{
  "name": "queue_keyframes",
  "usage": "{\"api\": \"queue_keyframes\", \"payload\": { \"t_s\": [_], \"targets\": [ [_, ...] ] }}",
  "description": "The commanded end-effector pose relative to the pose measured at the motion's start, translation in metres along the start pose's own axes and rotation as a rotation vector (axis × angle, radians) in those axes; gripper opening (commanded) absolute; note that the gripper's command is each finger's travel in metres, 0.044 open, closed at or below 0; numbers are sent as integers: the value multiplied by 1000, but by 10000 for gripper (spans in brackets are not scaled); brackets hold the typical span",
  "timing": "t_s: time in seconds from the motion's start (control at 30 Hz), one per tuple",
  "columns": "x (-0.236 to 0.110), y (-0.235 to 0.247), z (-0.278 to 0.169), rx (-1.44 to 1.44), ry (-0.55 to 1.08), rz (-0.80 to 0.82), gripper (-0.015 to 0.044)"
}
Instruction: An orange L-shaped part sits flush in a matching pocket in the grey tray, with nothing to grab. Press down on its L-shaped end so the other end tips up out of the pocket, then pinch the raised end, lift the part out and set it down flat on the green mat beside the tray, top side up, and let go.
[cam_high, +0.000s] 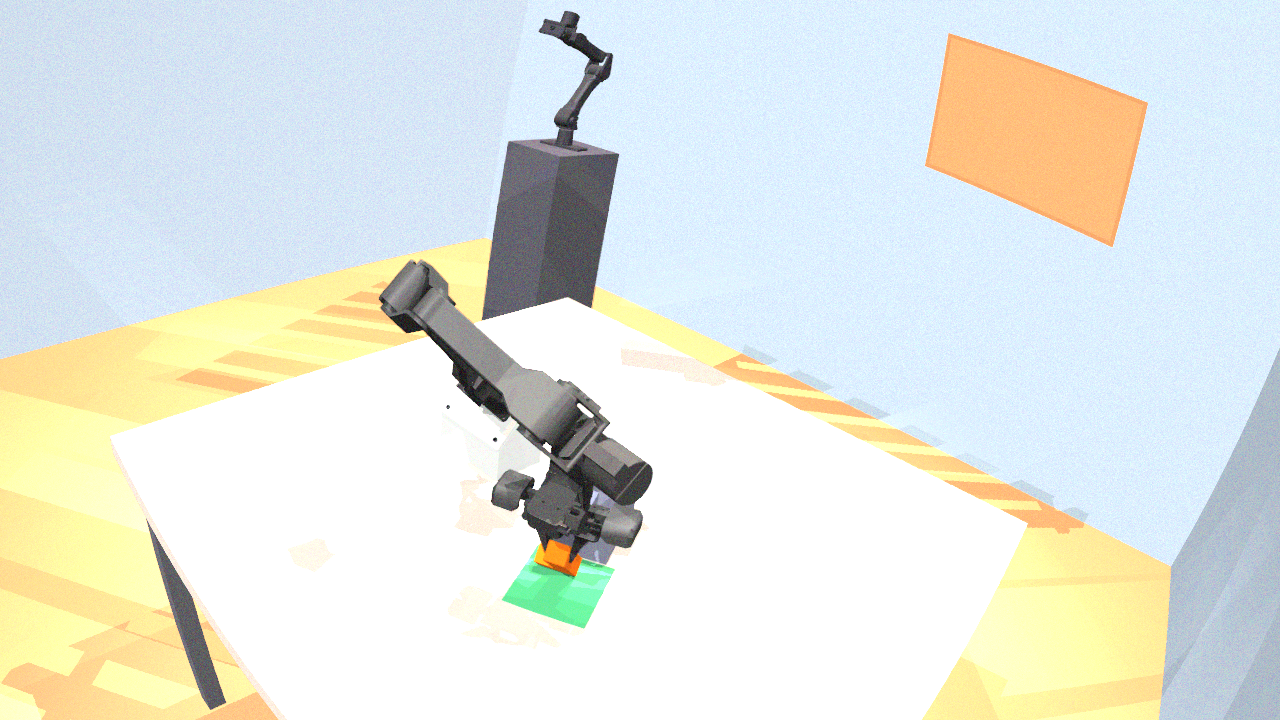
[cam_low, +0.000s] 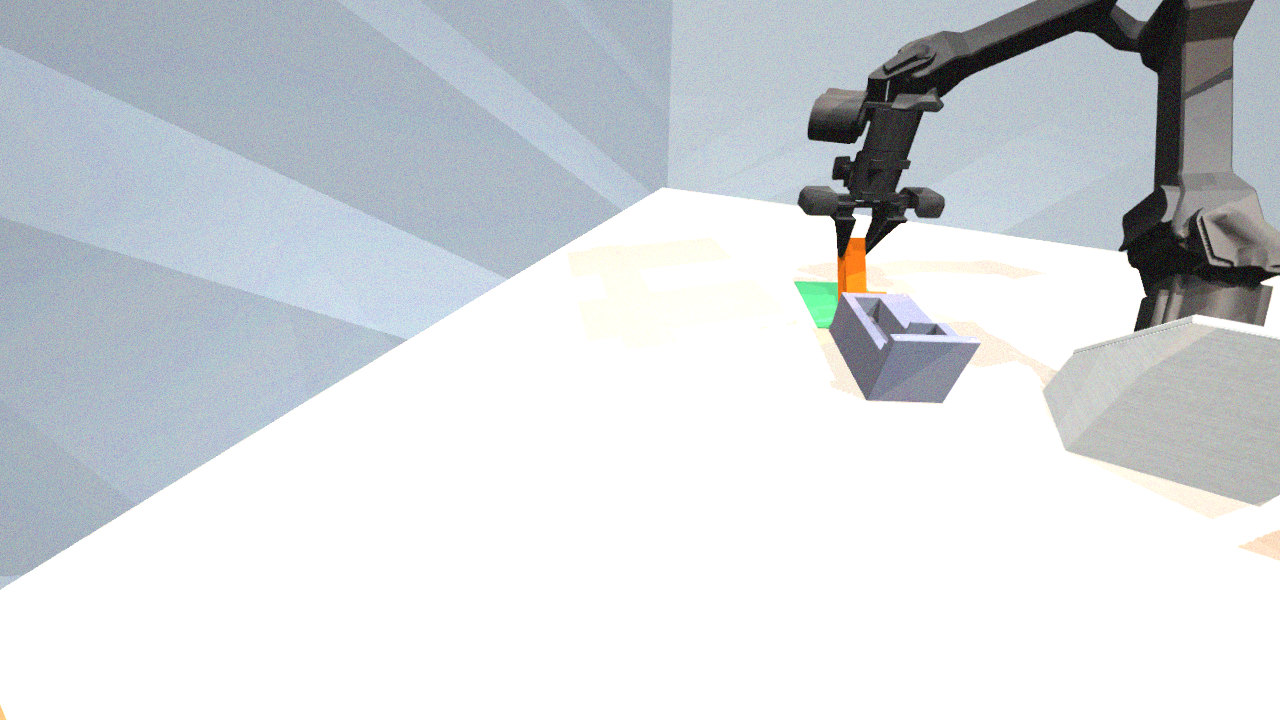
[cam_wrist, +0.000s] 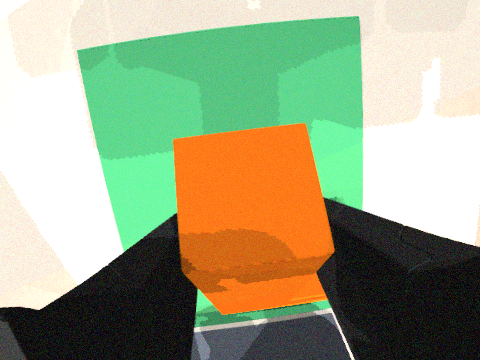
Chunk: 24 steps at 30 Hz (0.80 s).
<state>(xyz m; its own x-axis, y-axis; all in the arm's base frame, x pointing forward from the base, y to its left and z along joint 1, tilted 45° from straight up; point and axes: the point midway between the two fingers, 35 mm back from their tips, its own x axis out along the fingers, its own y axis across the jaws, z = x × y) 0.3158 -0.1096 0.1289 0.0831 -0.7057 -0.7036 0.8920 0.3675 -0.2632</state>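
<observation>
We see a white table (cam_high: 805, 555) carrying a flat green mat (cam_high: 559, 598) and, touching it at its near edge in the exterior view, a grey tray (cam_low: 899, 358). The arm's base (cam_low: 1190, 295) stands at the tray's 2 o'clock, with a pale grey block (cam_low: 1172, 402) at its 3 o'clock.

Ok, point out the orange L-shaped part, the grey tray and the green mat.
Orange L-shaped part (cam_wrist: 250, 196): wrist view, broad face.
Grey tray (cam_low: 904, 371): exterior view, near side wall.
Green mat (cam_high: 550, 598): top view, bare middle.
</observation>
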Motion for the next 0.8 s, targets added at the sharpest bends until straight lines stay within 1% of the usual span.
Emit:
{"api": "queue_keyframes", "payload": {
  "t_s": [0.0, 0.1, 0.2, 0.3, 0.33, 0.53, 0.57, 0.77],
  "targets": [
    [0, 0, 0, 0, 0, 0, 236],
    [-14, 2, 0, 0, 3, 2, 315],
    [-44, 4, 0, -2, 8, 3, 394],
    [-79, 2, -1, -4, 8, 2, 400],
    [-85, 1, -1, -4, 7, 2, 400],
    [-88, 1, -1, -4, 7, 1, 400],
    [-83, 3, -1, -9, 3, 10, 400],
    [-83, 3, -1, -9, 3, 10, 400]
  ]
}}
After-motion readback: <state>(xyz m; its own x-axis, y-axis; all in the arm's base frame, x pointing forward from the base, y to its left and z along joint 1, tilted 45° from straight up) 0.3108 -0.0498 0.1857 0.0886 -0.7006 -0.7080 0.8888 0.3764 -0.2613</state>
